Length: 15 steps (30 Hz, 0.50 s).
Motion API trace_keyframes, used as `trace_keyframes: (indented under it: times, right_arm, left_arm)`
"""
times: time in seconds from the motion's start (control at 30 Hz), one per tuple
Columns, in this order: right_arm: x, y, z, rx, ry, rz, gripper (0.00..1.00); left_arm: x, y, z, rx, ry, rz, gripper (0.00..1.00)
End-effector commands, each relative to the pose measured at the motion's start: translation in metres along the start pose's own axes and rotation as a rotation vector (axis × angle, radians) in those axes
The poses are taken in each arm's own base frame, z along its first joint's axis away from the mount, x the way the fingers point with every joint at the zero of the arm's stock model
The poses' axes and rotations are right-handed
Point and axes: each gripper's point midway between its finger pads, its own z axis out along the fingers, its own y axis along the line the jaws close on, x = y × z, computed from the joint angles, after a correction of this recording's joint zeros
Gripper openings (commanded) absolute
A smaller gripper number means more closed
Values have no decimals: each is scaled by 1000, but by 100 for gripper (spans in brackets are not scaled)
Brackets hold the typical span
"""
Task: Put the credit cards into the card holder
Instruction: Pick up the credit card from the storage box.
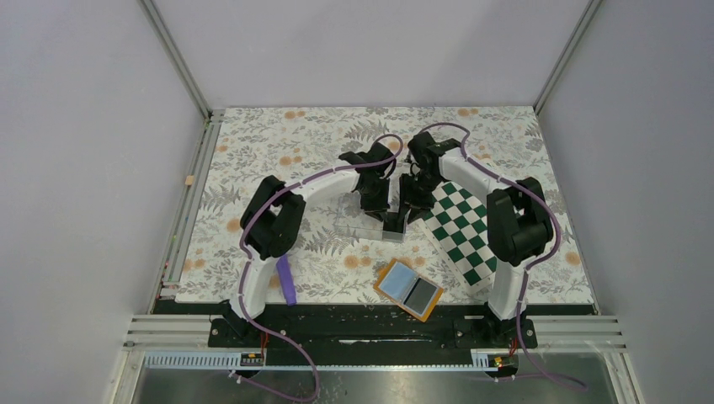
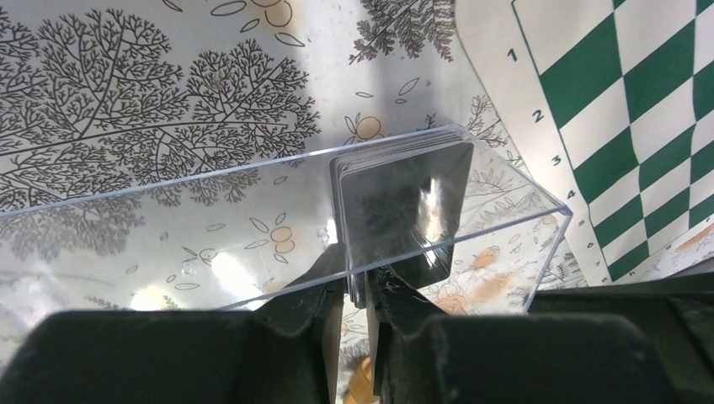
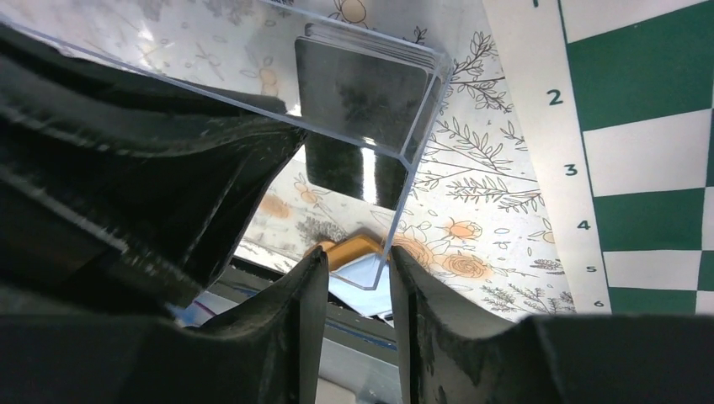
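A stack of dark credit cards [image 2: 400,202] stands on edge at the right end of a clear plastic box [image 2: 253,219]. My left gripper [image 2: 358,282] reaches into the box and is shut on the lower edge of the cards. My right gripper [image 3: 354,257] is part open around the box's near corner [image 3: 379,273], with the cards [image 3: 362,93] above it. The orange card holder [image 1: 408,289] lies open near the table's front edge, its light blue lining up. It also shows between the right fingers in the right wrist view [image 3: 352,247]. In the top view both grippers [image 1: 380,210] [image 1: 410,209] meet over the box [image 1: 366,225].
A green and white chessboard mat [image 1: 467,227] lies to the right of the box. A purple object [image 1: 286,280] lies at the front left by the left arm's base. The table has a floral cover [image 1: 278,143].
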Motion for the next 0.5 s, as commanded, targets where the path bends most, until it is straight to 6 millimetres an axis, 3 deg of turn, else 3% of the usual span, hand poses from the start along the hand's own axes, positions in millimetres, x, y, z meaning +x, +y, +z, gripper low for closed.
trace_keyframes:
  times: [0.0,0.17,0.3,0.47]
  right_arm:
    - [-5,8,-19,-81,-40,19,40]
    - [-6,4,-12,-81,-20,35,32]
    - [-3,-2,-2,-66,4,47,24]
    - [1,-5,4,-62,25,56,12]
  left_arm:
    - [-1,2,8,-3,9,-8,14]
    - [2,-7,14,28,30,1,11]
    - [3,-11,15,40,37,6,0]
    - [-1,-24,3,69,9,29,0]
